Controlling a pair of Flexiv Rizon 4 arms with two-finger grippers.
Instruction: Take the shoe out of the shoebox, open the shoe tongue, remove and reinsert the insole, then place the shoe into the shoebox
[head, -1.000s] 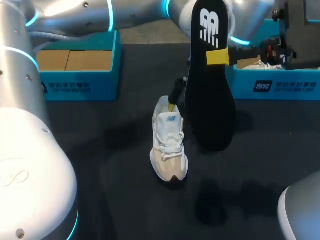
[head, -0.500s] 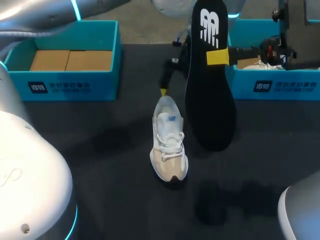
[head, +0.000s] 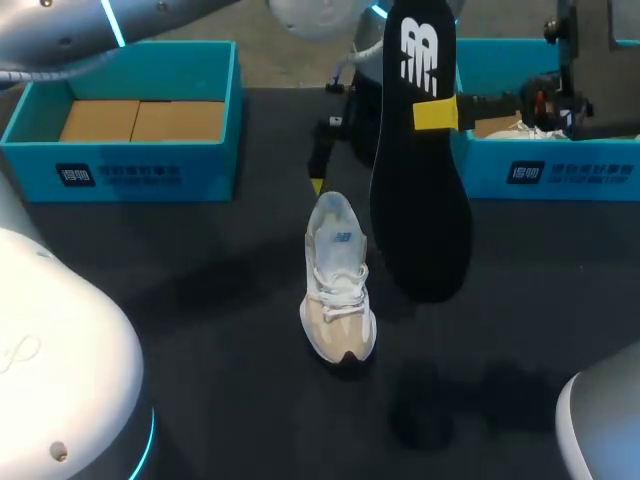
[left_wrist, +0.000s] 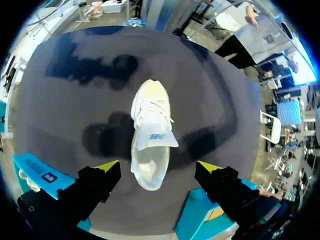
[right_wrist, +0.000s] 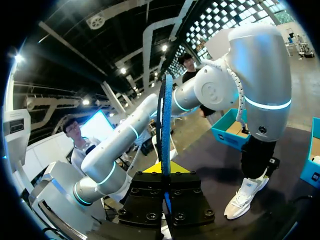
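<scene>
A white and beige shoe (head: 338, 285) stands on the black table, toe toward the front; from above its tongue is lifted and its heel opening (left_wrist: 148, 170) shows. My left gripper (head: 336, 168) hovers behind and above the heel, open, one yellow fingertip (head: 317, 186) in sight. In the left wrist view that gripper (left_wrist: 157, 169) straddles the heel without touching it. My right gripper (head: 437, 113) is shut on a black insole (head: 420, 180), held upright in the air right of the shoe. The insole (right_wrist: 166, 125) is edge-on between the shut jaws of the right gripper (right_wrist: 166, 172), with the shoe (right_wrist: 246, 192) below.
A blue shoebox (head: 130, 165) stands at the back left with brown cardboard inside. A second blue shoebox (head: 560, 170) at the back right holds another white shoe (head: 512, 126). My left arm's casing (head: 60, 350) fills the near left corner.
My left gripper has drawn back and up from the shoe's heel toward the far side of the table. The right arm and insole have stayed put.
</scene>
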